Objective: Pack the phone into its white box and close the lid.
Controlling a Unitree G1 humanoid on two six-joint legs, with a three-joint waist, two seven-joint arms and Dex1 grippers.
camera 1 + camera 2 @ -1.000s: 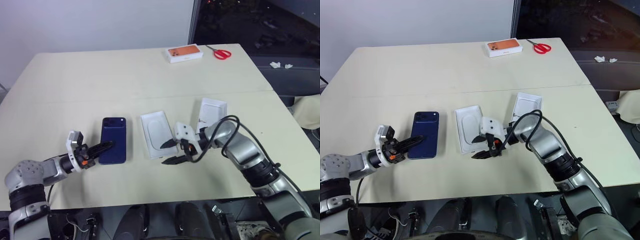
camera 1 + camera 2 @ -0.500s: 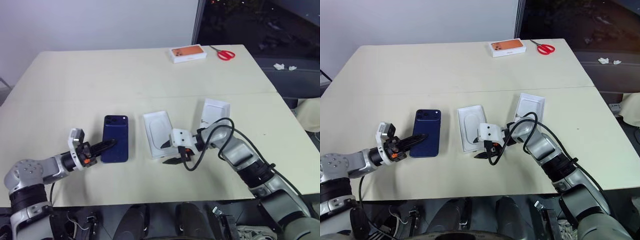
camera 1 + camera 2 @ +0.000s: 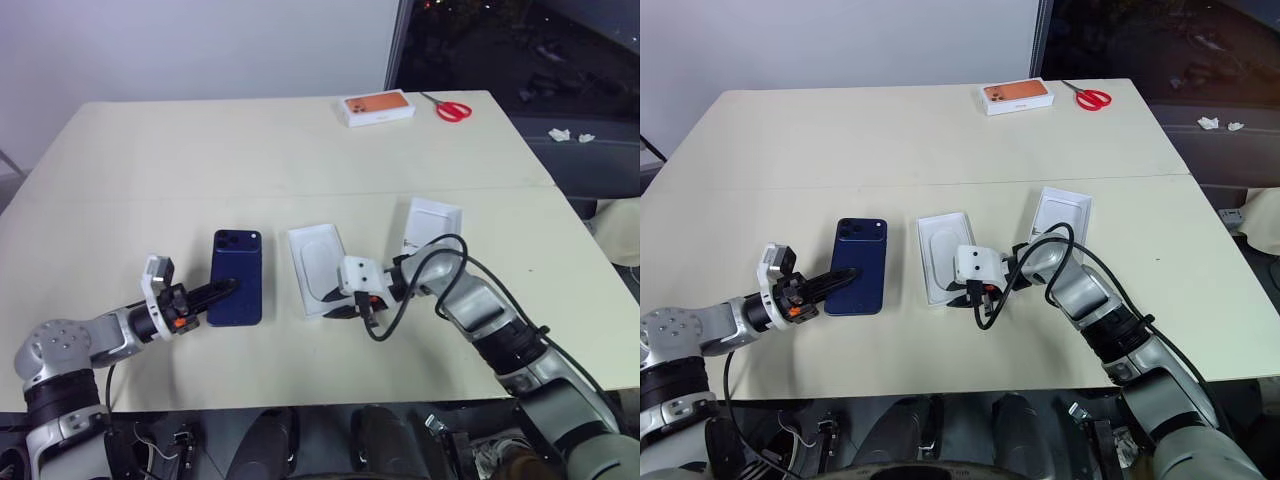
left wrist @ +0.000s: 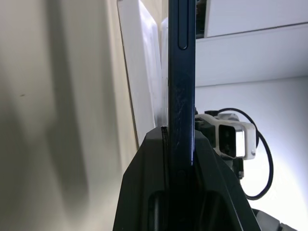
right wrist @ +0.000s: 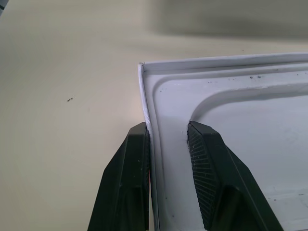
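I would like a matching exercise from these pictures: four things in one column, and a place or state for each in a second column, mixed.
Things:
1. phone
2. scissors
3. orange-printed box
4. insert

Places or states:
a. beside the scissors, far edge
b. red handles
c. right gripper at its rim
d. clamped by left gripper

Pairs: 1-d, 2-b, 3-a, 4-c

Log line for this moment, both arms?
left fingers shut on phone, near edge | right fingers astride white insert, corner rim, clamped | lid lying apart
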